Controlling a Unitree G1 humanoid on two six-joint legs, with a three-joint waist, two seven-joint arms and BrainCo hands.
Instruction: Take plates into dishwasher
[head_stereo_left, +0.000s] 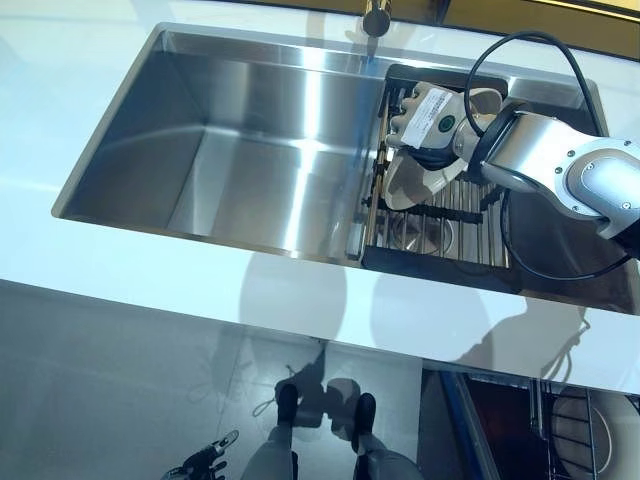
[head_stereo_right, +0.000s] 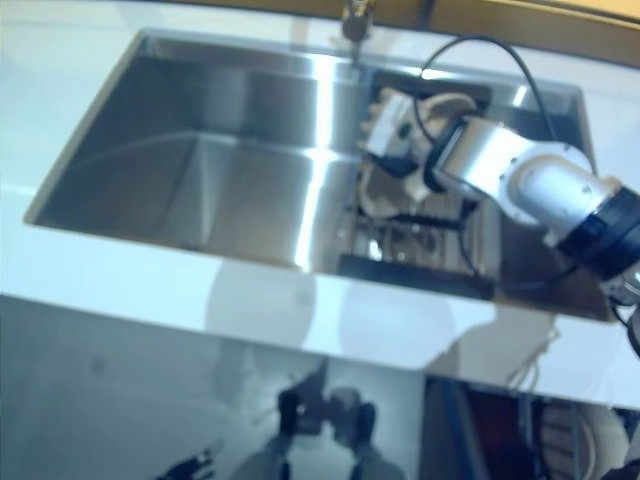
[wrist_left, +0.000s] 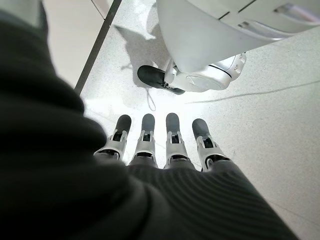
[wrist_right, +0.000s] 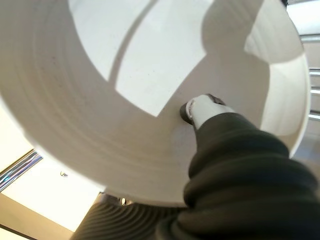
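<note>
**Right hand on a plate in the sink rack**

A steel sink is set into a white bench and fills the upper half of the frame. A dark wire rack sits in the right part of the sink, upper right of the frame. The right hand reaches into the rack from the right and holds a white plate that stands tilted on edge among the wires. In the right wrist view the plate fills nearly the whole picture, with the thumb pressed against its face; the fingers are hidden behind it, so I cannot tell how they lie. A tap stands at the top edge, above the rack. The left hand hangs low at the bottom left, over the floor, its fingers straight, side by side and holding nothing. Part of another wire rack shows at the bottom right
</note>
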